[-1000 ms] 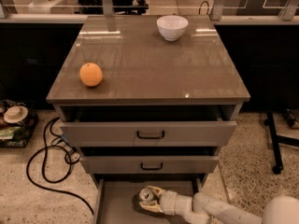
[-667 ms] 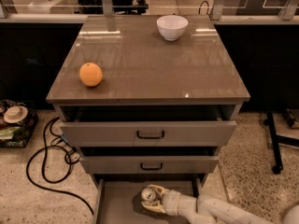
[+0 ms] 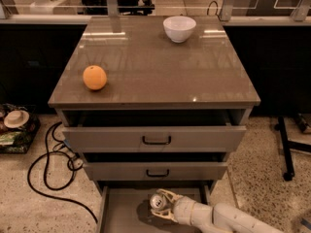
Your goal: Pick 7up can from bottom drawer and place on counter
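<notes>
end effector grips 7up can in bottom drawer

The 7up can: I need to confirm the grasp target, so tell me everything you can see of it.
The 7up can is a small metal cylinder whose shiny silver top faces up toward the camera; its sides are mostly hidden. It is in the open bottom drawer, near the middle of the grey floor, with a dark shadow beside it. The white gripper wraps around it from the right.
</notes>
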`<state>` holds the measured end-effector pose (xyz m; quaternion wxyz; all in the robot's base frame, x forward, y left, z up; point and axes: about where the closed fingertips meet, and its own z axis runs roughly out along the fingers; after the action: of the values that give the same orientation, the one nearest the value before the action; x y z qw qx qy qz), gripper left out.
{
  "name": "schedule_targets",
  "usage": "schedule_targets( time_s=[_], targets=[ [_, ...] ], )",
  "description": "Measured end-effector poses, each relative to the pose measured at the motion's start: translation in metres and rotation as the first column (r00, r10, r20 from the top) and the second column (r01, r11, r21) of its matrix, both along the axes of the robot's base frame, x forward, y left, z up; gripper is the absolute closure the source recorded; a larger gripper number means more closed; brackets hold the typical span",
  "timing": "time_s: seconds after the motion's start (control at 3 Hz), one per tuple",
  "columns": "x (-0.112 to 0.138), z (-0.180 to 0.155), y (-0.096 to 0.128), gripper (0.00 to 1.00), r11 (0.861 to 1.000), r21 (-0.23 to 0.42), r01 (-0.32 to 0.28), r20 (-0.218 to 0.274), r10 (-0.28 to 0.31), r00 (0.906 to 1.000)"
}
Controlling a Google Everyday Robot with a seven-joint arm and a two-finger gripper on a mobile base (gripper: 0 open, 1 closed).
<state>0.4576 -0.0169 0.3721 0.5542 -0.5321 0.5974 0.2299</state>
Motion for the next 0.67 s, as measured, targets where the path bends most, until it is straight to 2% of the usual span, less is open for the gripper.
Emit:
schedule_targets(
  time_s=[0.33, 0.67],
  targets=[
    [-0.0063, 0.0218, -0.0033, 1.0, 0.999, -0.044, 0.02, 0.046, -0.018, 0.9988],
    [-0.0064, 0.0218, -0.0033, 1.0, 0.999, -0.044, 0.02, 0.046, -0.018, 0.9988]
  ],
)
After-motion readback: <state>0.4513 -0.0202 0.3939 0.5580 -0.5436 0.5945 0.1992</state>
